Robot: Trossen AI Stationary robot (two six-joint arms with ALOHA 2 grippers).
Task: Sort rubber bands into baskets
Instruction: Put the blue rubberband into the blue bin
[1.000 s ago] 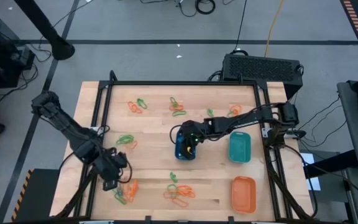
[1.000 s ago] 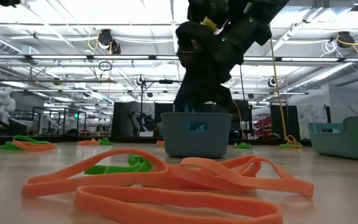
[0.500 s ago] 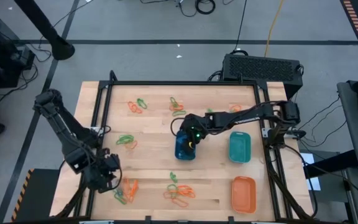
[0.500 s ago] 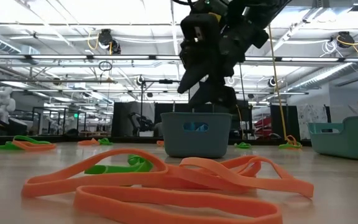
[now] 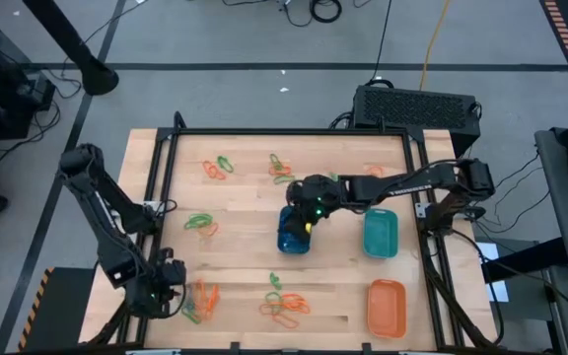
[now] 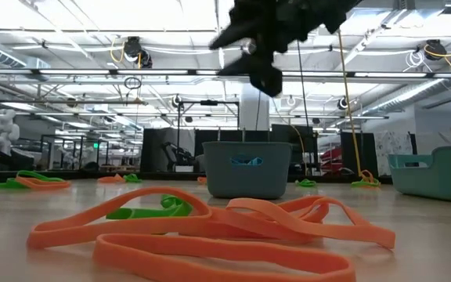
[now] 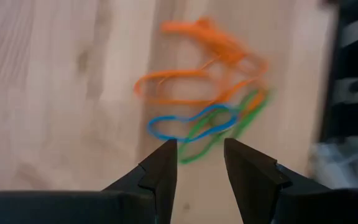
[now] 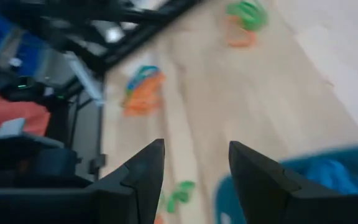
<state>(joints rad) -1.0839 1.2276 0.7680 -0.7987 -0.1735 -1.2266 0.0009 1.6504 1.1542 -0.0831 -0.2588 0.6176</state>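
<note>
My left gripper [image 5: 171,286] hovers open at the table's near-left corner. Just ahead of its fingertips [image 7: 201,149] lies a small heap of orange [image 7: 204,68], blue [image 7: 185,121] and green [image 7: 229,124] rubber bands flat on the wood. My right gripper [image 5: 309,212] stands open above the blue basket [image 5: 294,234], clear of its rim, as the low view [image 6: 261,66] shows. Nothing is between its fingers [image 8: 194,155]. Blue bands lie inside that basket [image 8: 316,180]. The teal basket [image 5: 380,234] and the orange basket [image 5: 386,306] stand at the right.
More band heaps lie at the far left [image 5: 217,168], far middle [image 5: 281,168], far right [image 5: 371,176], left middle [image 5: 200,224] and near middle [image 5: 284,301]. A black frame rail [image 5: 161,197] borders the table.
My right gripper has risen out of the blue basket and now stands well above its rim, tipped more level. My left gripper has swung toward the table's near-left corner and sunk a little, ending beside the heap of bands there.
</note>
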